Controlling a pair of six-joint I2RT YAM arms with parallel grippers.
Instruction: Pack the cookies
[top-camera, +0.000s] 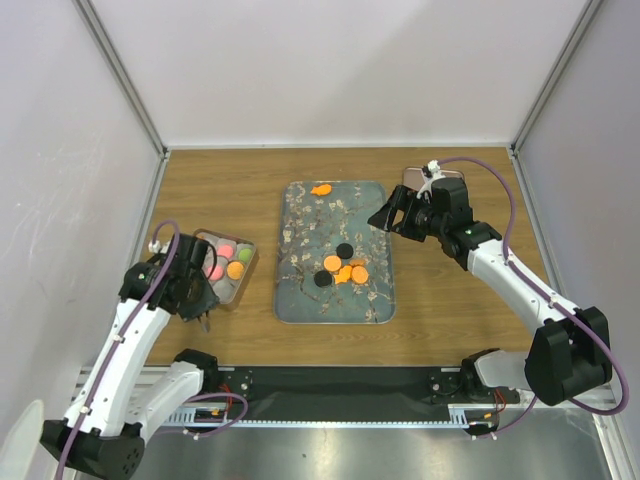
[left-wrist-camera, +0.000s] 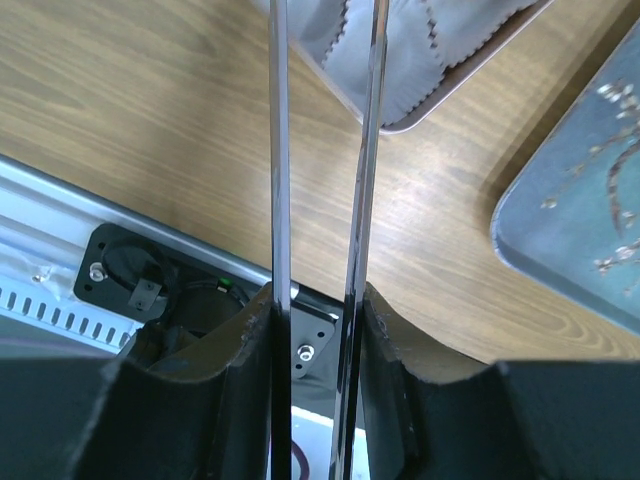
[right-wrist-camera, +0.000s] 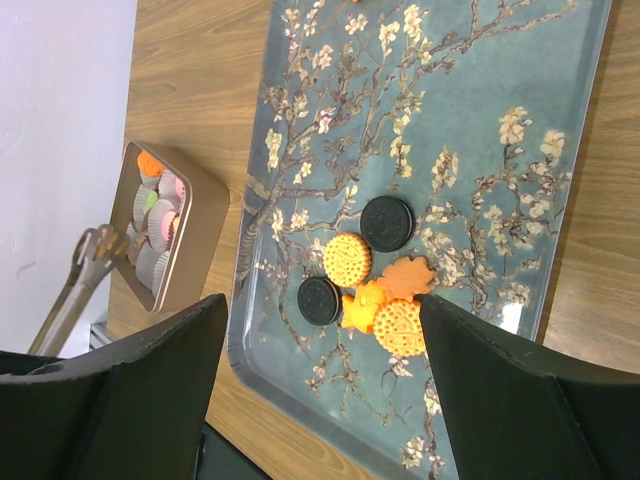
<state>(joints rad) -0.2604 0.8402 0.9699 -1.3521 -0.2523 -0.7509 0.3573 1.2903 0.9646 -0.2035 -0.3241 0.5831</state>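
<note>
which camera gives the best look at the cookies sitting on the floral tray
Right wrist: the cookies sit mid-frame, with patterns and leaf-shaped orange pieces clear. Top external shows them only as small black and orange dots. Left wrist catches just a corner of the tray, no cookies.

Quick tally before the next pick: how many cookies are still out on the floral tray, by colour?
Black round cookies: 2
Orange cookies: 5 (four clustered with the black ones, one irregular piece alone at the far end)
Total on the grey floral-patterned tray: 7
</note>
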